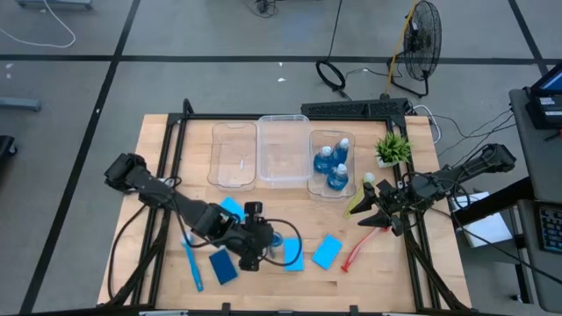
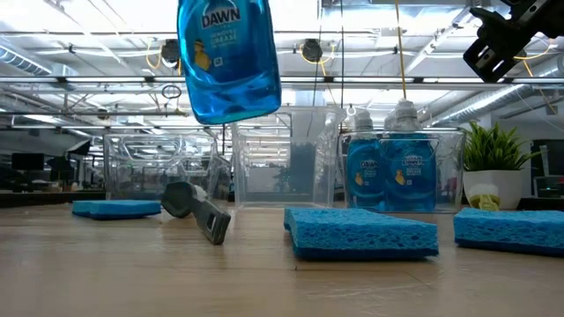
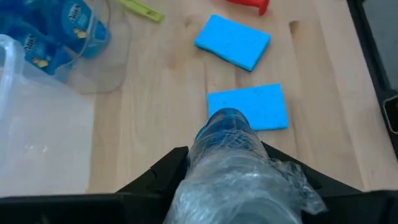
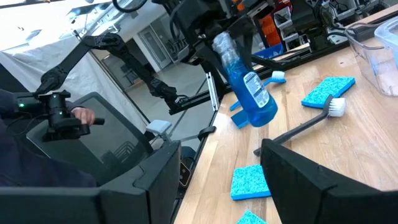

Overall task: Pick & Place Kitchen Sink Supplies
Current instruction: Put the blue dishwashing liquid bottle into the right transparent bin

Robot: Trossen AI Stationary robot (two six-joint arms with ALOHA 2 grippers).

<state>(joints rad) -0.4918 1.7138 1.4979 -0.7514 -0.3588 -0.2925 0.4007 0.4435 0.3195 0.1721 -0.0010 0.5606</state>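
A blue bottle (image 2: 229, 57) with a Dawn label hangs in the air above the table's near middle, my left gripper (image 1: 255, 244) shut on it. My right gripper (image 4: 217, 186) stands open and holds nothing at the table's right edge, beside the plant. More blue bottles (image 1: 332, 165) stand upright in the rightmost clear bin (image 1: 314, 189). Blue sponges (image 1: 327, 251) (image 1: 292, 254) (image 1: 223, 266) (image 1: 231, 208) lie flat on the wood. A blue brush (image 1: 192, 263), a red brush (image 1: 358, 251), a yellow-green brush (image 1: 358, 200) and a grey brush (image 4: 311, 124) lie on the table. My left gripper pinches the bottle's cap end (image 3: 239, 186) between its two fingers (image 3: 163, 174), one on each side. The fingers slant down from the table's left side. The bottle hangs tilted below them, its base (image 4: 261, 112) lowest, clear of the table.
Two more clear bins (image 1: 234, 156) (image 1: 283, 149) stand at the back middle. A small potted plant (image 1: 392, 149) stands at the back right. A person's hand (image 4: 78, 115) shows beyond the table on the handle of a black control arm. Bare wood lies between the sponges and the bins.
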